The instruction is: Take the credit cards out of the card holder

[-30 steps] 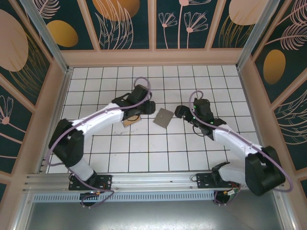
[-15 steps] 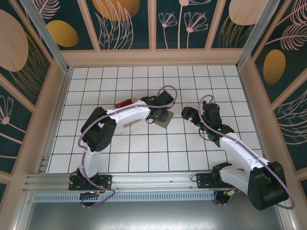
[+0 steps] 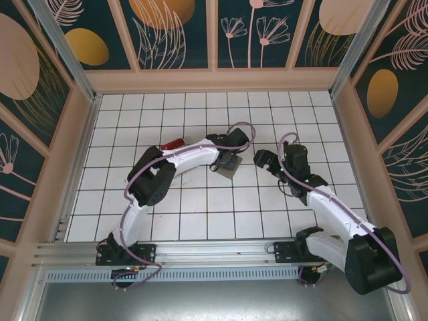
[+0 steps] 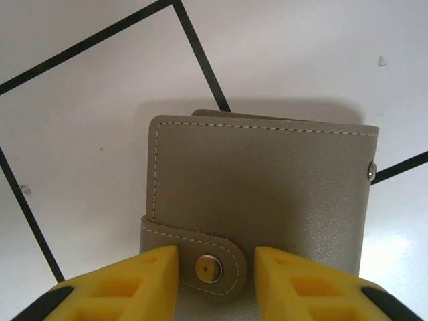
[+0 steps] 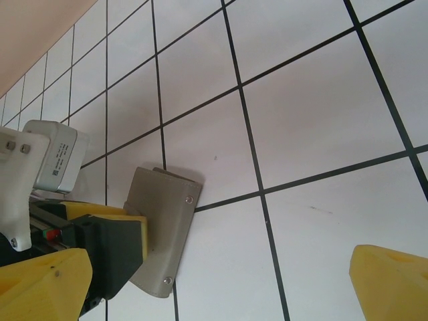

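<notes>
A white table (image 3: pixel 221 214) gridded with thin black lines is lying under even light, catching soft shadows. Dark teal wall panels (image 3: pixel 180 40) — patterned with peach leaves and orange discs — are enclosing it on three sides, with pale wooden framing (image 3: pixel 214 80) running between them. An aluminium rail (image 3: pixel 214 249) is spanning the near edge.

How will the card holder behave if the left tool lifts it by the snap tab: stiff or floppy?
Probably semi-stiff: the card holder lies flat and closed, with stitched edges. The snap tab, straddled by the left tool, looks thin, so it may flex or unsnap first. The tiled table looks smooth, so a push would likely slide it.
</notes>
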You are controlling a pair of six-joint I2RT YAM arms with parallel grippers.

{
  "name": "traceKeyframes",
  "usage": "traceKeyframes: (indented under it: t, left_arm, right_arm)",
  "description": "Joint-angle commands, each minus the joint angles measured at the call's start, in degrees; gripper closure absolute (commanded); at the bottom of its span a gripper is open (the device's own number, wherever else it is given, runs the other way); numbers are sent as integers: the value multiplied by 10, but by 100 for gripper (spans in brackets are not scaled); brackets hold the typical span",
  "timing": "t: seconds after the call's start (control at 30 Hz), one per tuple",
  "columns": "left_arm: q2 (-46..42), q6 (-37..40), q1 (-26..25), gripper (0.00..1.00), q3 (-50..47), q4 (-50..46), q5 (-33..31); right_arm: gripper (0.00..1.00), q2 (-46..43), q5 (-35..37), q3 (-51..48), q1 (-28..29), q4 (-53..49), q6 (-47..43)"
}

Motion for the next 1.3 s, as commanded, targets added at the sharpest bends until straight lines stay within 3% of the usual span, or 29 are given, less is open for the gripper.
traceKeyframes:
  t: [0.0, 0.13, 0.3, 0.5, 0.6, 0.7, 0.83, 1.17, 1.27]
  left_arm:
    - [26, 17, 0, 63, 15, -29, -11]
    - [36, 21, -1, 67, 17, -41, -15]
    - [24, 20, -1, 100, 8, -38, -18]
    - [-1, -1, 0, 100, 7, -32, 0]
    - [-28, -25, 1, 100, -11, -5, 41]
    - [-55, -55, 1, 100, -36, 23, 87]
    - [-86, -86, 1, 100, -78, 55, 125]
    - [-126, -124, 2, 100, -131, 96, 146]
    - [-136, -132, 2, 100, -144, 108, 149]
  right_arm:
    - [1, -8, -9, -6, -6, -4, -5]
    - [1, -4, -16, -4, -6, -2, -5]
    - [1, 6, -34, -1, -7, 3, -5]
    - [6, 38, -91, 4, -6, 32, 8]
    - [19, 74, -137, 9, -4, 61, 26]
    - [43, 121, -187, 14, -1, 98, 45]
    - [45, 187, -235, 33, 15, 134, 61]
    - [46, 302, -261, 69, 35, 160, 72]
    - [56, 325, -268, 83, 38, 161, 69]
